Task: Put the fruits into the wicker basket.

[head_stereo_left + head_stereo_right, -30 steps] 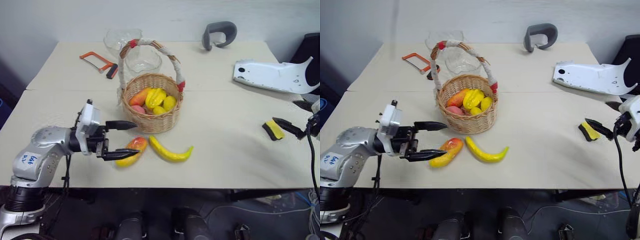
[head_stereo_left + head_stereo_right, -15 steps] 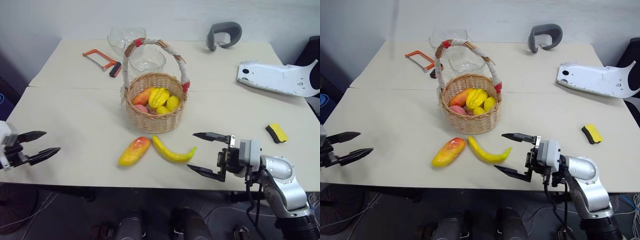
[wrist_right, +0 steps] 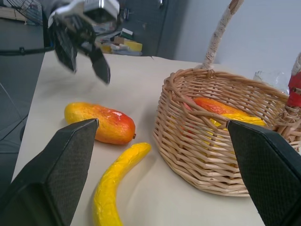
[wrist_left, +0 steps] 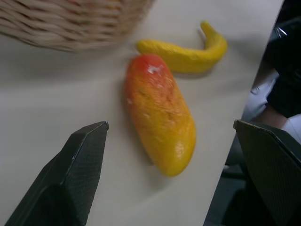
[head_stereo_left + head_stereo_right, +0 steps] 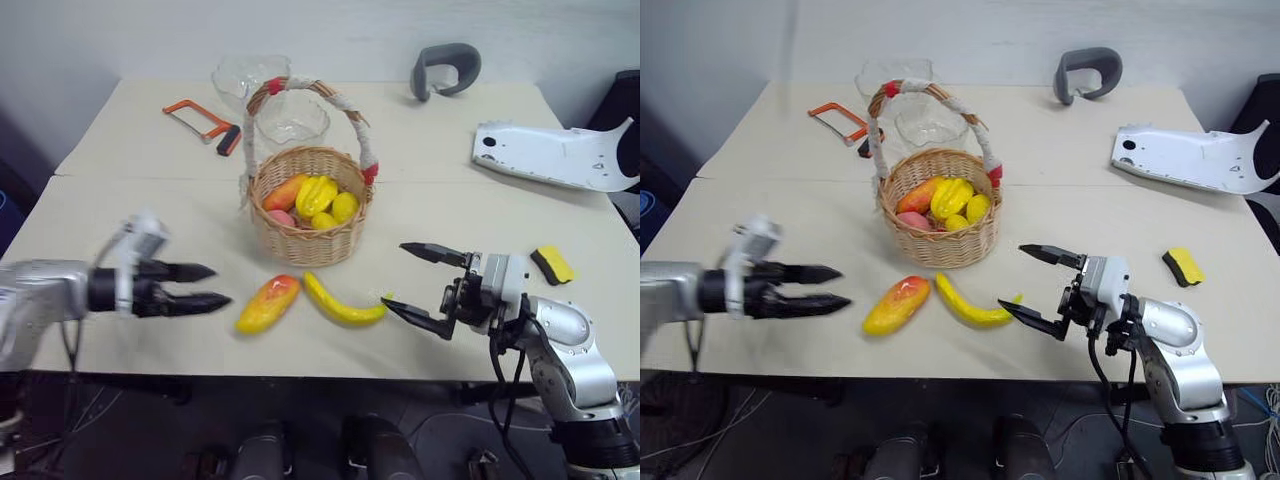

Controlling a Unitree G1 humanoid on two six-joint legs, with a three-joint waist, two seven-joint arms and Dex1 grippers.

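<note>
mango: oblong red-orange-to-yellow toy mango (image 5: 268,304) lay on the beige table (image 5: 150,230), in front of the round tan wicker basket (image 5: 308,245).
banana: curved yellow toy banana (image 5: 343,301) lay beside it, unmoved.
left gripper (image 5: 205,286): had swung back in beside the mango, fingers apart, empty.
right gripper (image 5: 418,286): had crept nearer the banana tip, fingers spread, empty.
meaning: both fruits awaited pickup.

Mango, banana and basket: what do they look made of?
Mango: probably painted plastic or foam, with glossy highlights and small white chips. Banana: similar moulded toy, with a slightly rough painted skin. Wicker basket: woven natural cane, matte, strands visible.
</note>
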